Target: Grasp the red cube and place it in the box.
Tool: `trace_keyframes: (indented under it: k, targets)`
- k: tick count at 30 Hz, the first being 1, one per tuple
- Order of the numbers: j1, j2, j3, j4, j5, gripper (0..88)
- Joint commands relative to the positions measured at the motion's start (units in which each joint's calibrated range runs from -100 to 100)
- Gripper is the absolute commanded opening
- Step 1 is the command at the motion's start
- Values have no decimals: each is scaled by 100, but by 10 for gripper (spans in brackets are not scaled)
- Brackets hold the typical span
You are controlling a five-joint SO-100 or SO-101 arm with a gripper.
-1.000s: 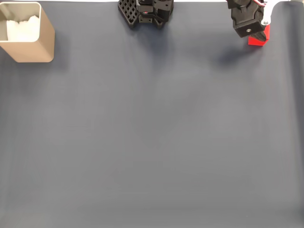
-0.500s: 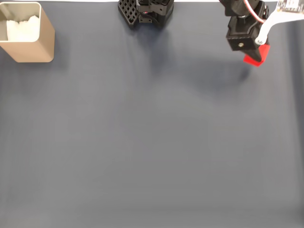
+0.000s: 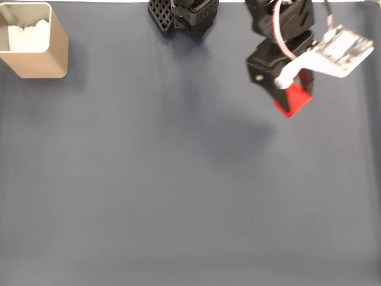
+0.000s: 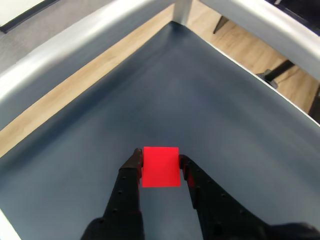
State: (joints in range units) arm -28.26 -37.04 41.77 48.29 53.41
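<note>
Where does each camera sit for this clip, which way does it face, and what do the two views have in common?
Fixed view: sits above the table, looking straight down on the dark mat; the box is top left, the arm's base at the top edge, and the arm reaches in at upper right.
Wrist view: rides on the arm just behind the tool, looking forward and down past the black fingers toward the mat's far corner.
Shared: the red cube clamped in the tool, and the mat.
</note>
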Motion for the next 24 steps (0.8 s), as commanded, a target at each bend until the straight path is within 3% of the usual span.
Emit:
trace_keyframes:
  k: [1,24]
  targets:
    - [547,-282,-372,105,-78,0]
    - [4282,-482,-1239,728,-112,0]
